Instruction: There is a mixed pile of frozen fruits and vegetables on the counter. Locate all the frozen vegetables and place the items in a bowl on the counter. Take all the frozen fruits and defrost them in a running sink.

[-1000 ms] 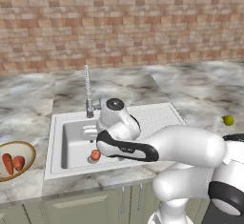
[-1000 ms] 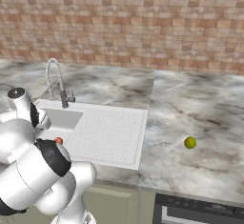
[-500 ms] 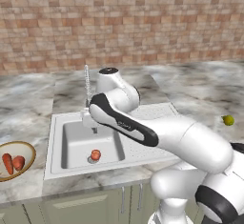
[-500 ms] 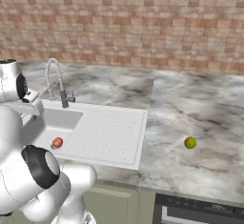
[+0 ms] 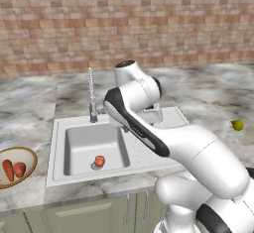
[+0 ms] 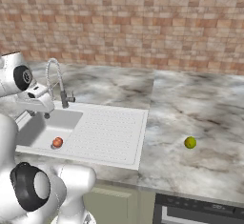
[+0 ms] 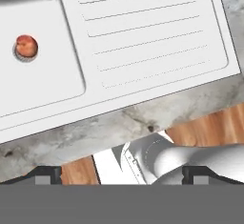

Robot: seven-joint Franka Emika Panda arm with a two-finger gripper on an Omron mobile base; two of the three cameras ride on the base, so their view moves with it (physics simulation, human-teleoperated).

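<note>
Risen clear of the sink point(image 5: 59, 172) since a second ago: arm no longer low over the basin, now up by the faucet point(image 5: 91, 95), hand over the drainboard. Pincer point(image 7: 121, 173) spread fully wide, holding nothing (tips barely visible at the bottom of the hand view). Red-orange ball point(image 5: 99, 161) resting on the basin floor, at the drain, same spot as half a second back. Yellow-green ball point(image 6: 190, 142) alone on the marbled surface point(image 6: 200, 104), well right of the sink, not yet moved. Two orange-red pieces point(image 5: 13, 169) lying in the bowl point(image 5: 29, 153) at the far left, side by side, near the surface's front edge. No water visible from the faucet.
</note>
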